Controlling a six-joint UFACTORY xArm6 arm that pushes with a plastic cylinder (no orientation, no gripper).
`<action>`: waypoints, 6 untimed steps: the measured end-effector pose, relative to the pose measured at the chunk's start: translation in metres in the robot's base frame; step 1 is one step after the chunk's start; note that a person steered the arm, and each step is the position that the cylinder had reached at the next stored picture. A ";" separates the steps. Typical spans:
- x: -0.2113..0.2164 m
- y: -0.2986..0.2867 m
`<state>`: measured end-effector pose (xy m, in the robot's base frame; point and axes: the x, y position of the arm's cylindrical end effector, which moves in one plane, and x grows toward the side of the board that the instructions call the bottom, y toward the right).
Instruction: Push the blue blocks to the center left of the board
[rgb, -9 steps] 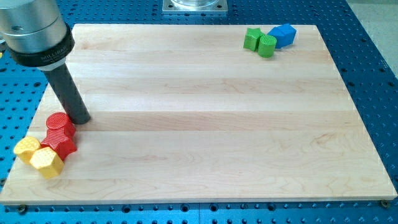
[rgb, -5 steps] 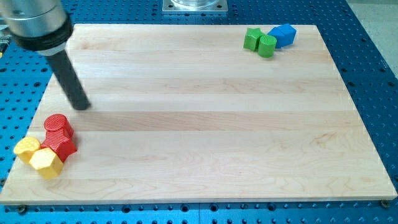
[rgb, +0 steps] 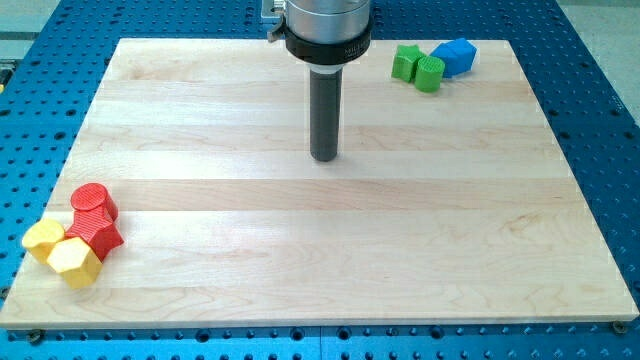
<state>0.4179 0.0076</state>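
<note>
A blue block (rgb: 456, 56) lies at the view's top right corner of the wooden board (rgb: 320, 240). It touches a green cylinder (rgb: 429, 73), and a green star block (rgb: 405, 62) sits just left of that. My tip (rgb: 323, 157) stands on the board a little above centre, well to the left of and below the blue block, touching no block. The rod rises straight up to the arm's silver collar at the view's top.
At the view's bottom left a red cylinder (rgb: 94, 203), a red star block (rgb: 98, 235), a yellow block (rgb: 43, 239) and a yellow hexagonal block (rgb: 74, 261) cluster together. The blue perforated table (rgb: 600, 120) surrounds the board.
My tip has swept from beside the red cylinder at the left edge, up and far right to the board's upper middle. No block has moved.
</note>
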 end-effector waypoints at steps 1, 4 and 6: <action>-0.003 0.019; -0.131 0.219; -0.185 0.277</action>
<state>0.2332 0.2845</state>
